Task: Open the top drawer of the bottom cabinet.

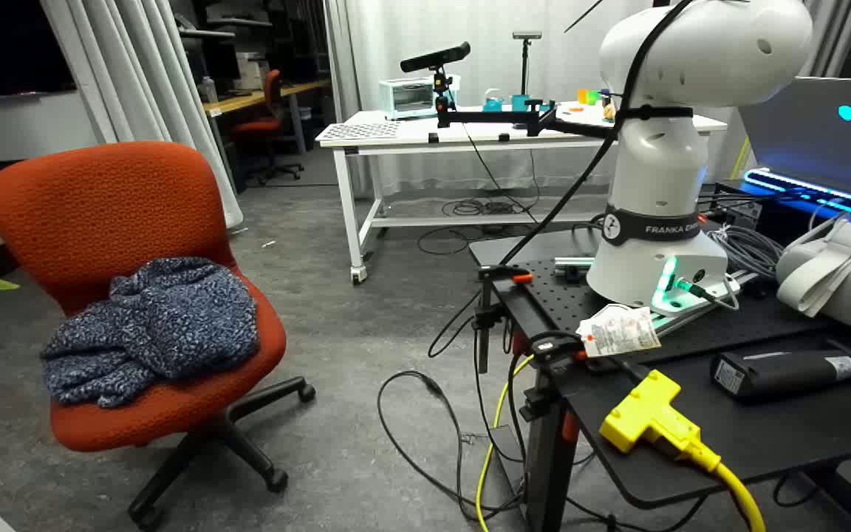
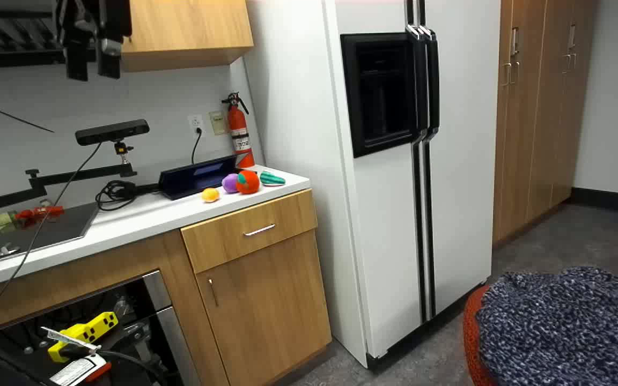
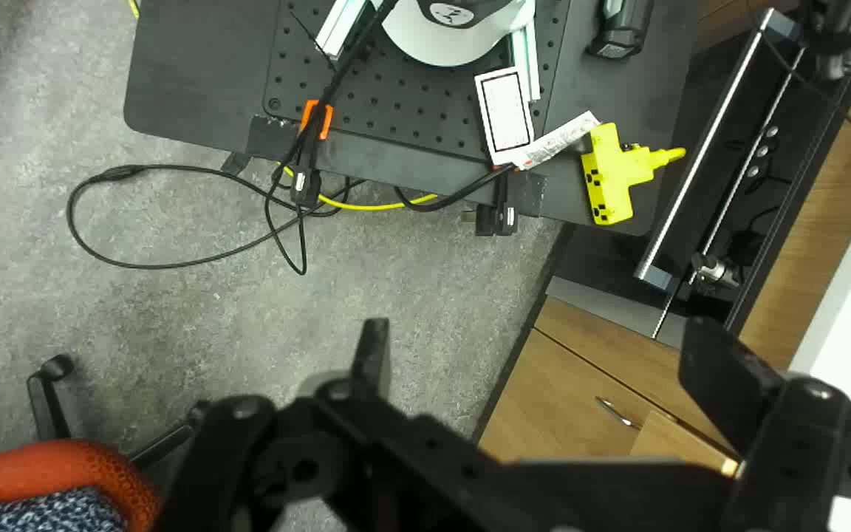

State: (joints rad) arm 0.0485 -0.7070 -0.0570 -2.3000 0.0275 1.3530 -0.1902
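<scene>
The top drawer (image 2: 228, 244) is the wood front with a silver bar handle (image 2: 259, 230), just under the white countertop in an exterior view. Its front seems to stand very slightly proud of the cabinet door (image 2: 271, 300) below; its inside is hidden. In the wrist view a piece of the drawer front (image 3: 665, 440) shows near the door's handle (image 3: 617, 412); my gripper hides the rest. My gripper (image 2: 93, 67) hangs high at the upper left, above and away from the drawer. In the wrist view my gripper (image 3: 536, 347) has its fingers wide apart with nothing between them.
The countertop (image 2: 191, 220) carries toy fruits, a dark tablet (image 2: 196, 177) and a camera arm. A white fridge (image 2: 379, 225) stands beside the cabinet. An orange chair (image 1: 108, 199) with a dark sweater stands on the floor. The robot's black table (image 1: 736, 428) has a yellow adapter (image 1: 647, 414).
</scene>
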